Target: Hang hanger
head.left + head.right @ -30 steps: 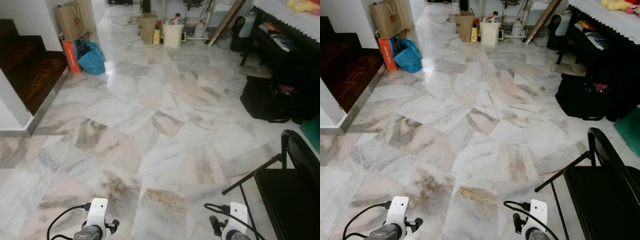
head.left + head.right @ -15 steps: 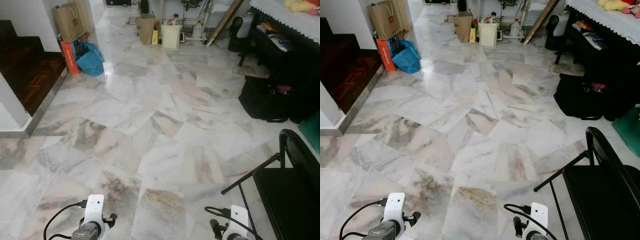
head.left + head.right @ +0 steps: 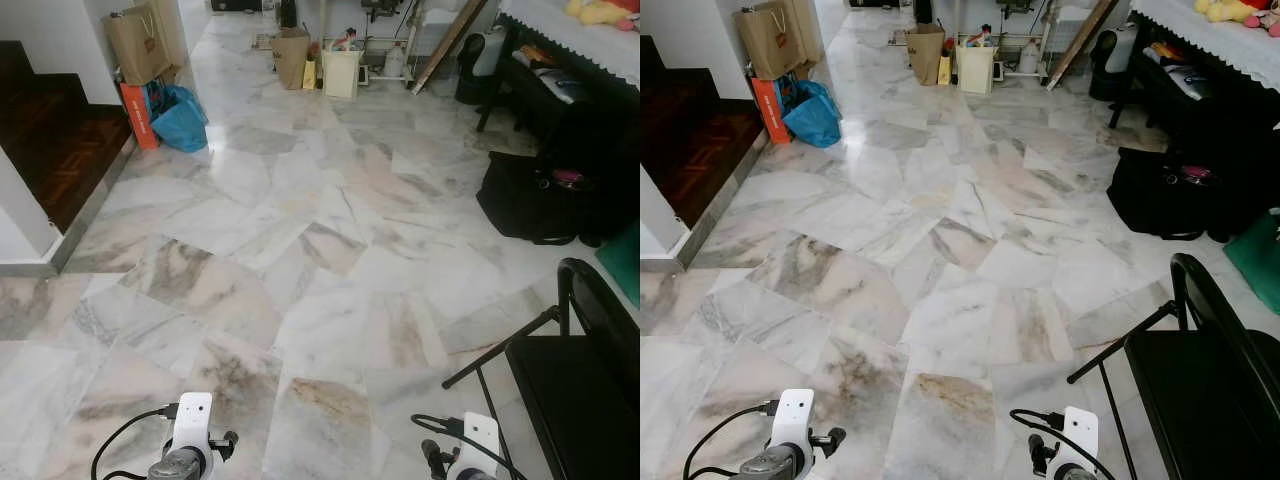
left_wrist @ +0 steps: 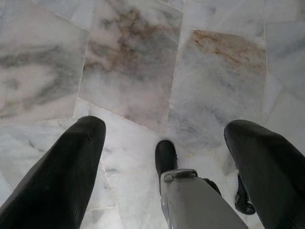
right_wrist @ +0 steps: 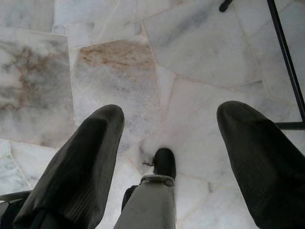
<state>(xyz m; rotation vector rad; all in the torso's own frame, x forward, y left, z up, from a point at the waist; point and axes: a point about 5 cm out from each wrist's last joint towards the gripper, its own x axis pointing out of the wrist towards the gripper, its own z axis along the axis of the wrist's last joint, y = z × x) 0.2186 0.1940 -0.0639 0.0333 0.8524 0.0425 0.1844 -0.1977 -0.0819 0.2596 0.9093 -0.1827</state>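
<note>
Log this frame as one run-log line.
phase: standing still, no hanger seen | left hand: open, empty, hanging low | right hand: open, empty, hanging low | ahead: marble floor | right: black folding chair

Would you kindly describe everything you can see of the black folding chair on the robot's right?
The black folding chair stands on the marble floor at the robot's right, cut off by the picture's edge. Its frame looks like thin black metal tubing, with a curved back rail on top and a slanted leg reaching down to the floor. The flat seat is dark and matte. Nothing lies on it, and neither gripper touches it.
</note>
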